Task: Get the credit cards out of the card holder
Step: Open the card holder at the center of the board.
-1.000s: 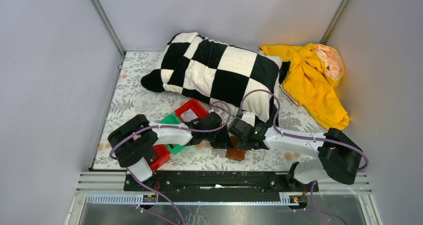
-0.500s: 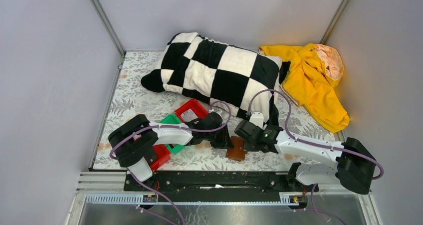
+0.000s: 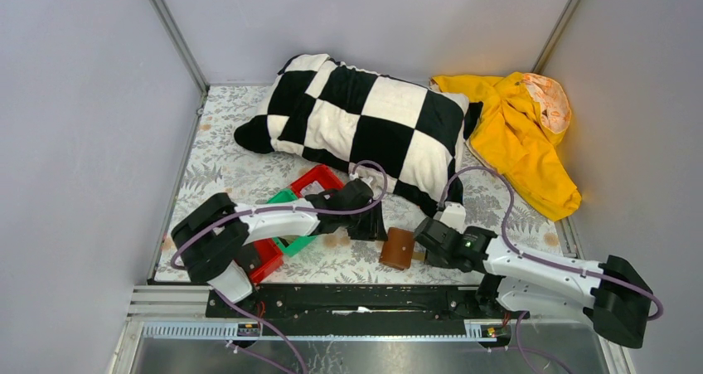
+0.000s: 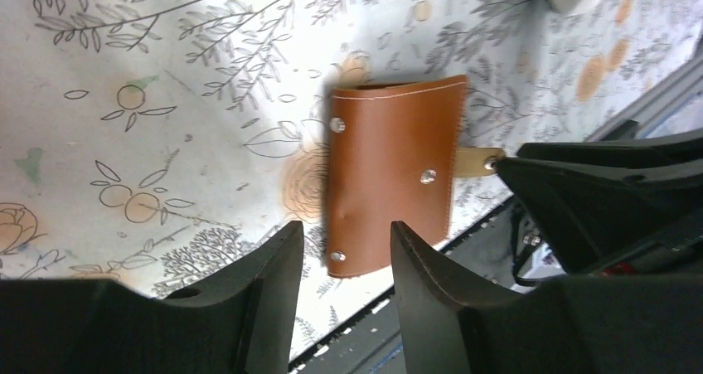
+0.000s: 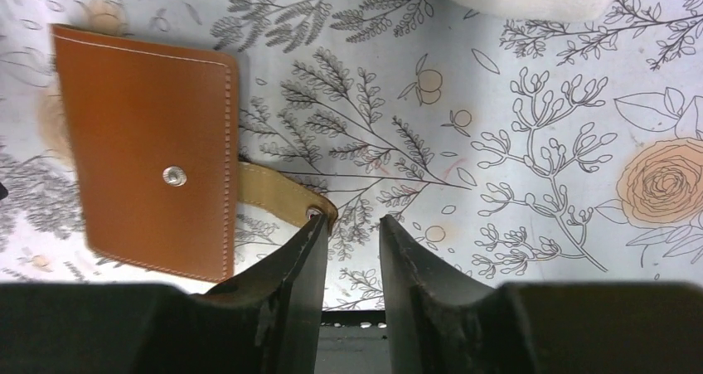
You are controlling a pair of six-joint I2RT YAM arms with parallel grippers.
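Left hand (image 4: pixel 342 231) beside card holder (image 4: pixel 394 183), pillow (image 3: pixel 365 113) behind

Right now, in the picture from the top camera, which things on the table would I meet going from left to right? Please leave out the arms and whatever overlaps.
near red bin → far red bin → card holder → yellow cloth

no readable text, label, brand or number in any view; the card holder (image 4: pixel 394 175) shows only plain leather, stitching and blank metal snaps.
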